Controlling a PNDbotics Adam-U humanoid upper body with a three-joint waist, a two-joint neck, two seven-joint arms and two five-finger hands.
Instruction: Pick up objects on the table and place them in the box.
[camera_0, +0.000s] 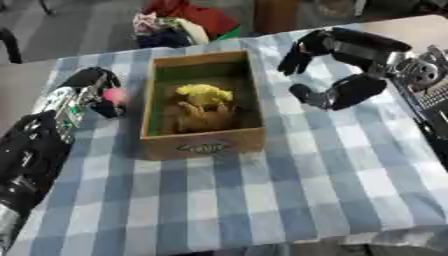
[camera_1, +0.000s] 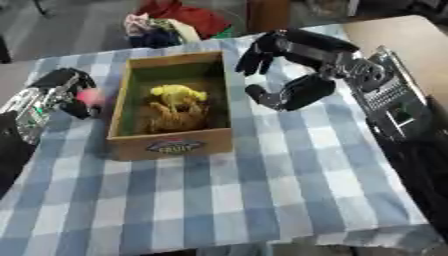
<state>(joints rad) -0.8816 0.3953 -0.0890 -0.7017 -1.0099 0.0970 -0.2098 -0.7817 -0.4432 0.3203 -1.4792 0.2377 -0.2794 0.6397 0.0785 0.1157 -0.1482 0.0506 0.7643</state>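
Observation:
A wooden box (camera_0: 203, 143) stands on the blue checked cloth, holding a yellow thing (camera_0: 202, 92) and a brownish toy (camera_0: 203, 117). To the box's left, my left hand (camera_0: 94, 86) is curled round a small pink object (camera_0: 114, 95). Just right of the box's far corner, my right hand (camera_0: 337, 65) hovers with fingers spread and curved, thumb below, and nothing in it.
The checked tablecloth (camera_0: 262, 200) covers the table, its front edge near the bottom of the view. Bright cloth items (camera_0: 179, 22) lie on the floor beyond the table. My right arm's silver joints (camera_1: 385, 95) run along the right side.

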